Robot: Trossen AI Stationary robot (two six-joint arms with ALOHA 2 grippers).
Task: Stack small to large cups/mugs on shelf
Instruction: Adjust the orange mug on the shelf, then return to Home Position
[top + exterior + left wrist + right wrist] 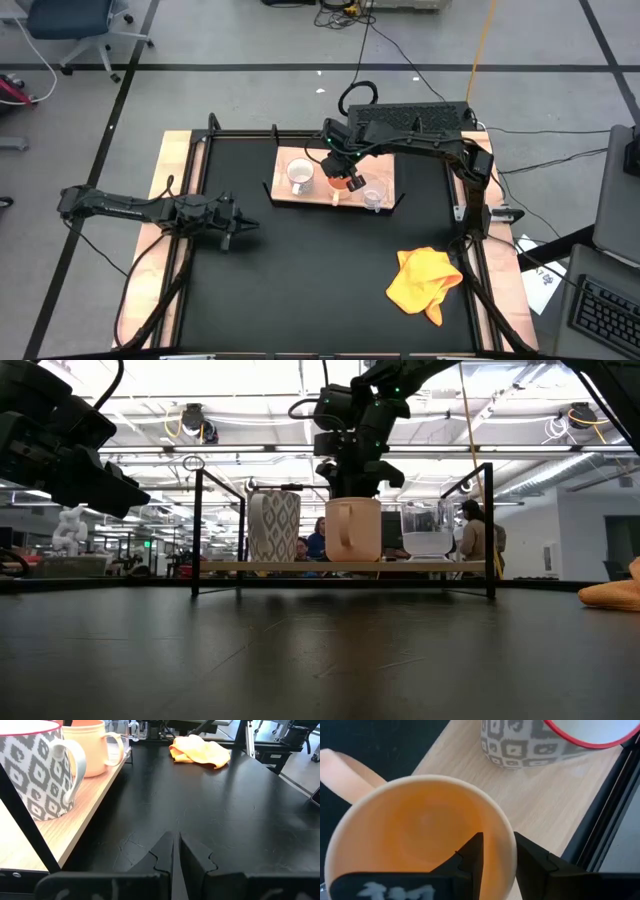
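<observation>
While astride orange mug [420,845] rim, fingers [472,857] apart.

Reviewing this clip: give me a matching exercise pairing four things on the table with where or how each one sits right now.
Things:
1. white patterned handled mug
2. orange-yellow handled mug
3. clear glass cup
4. crumpled yellow cloth

Places or states:
A. on the black tabletop, off the light-wood shelf
B. on the shelf, at the end nearest the left arm
C. middle of the shelf, right gripper straddling its rim, one finger inside
D. on the shelf, at the end farthest from the left arm

Pairs: 1-B, 2-C, 3-D, 4-A
</observation>
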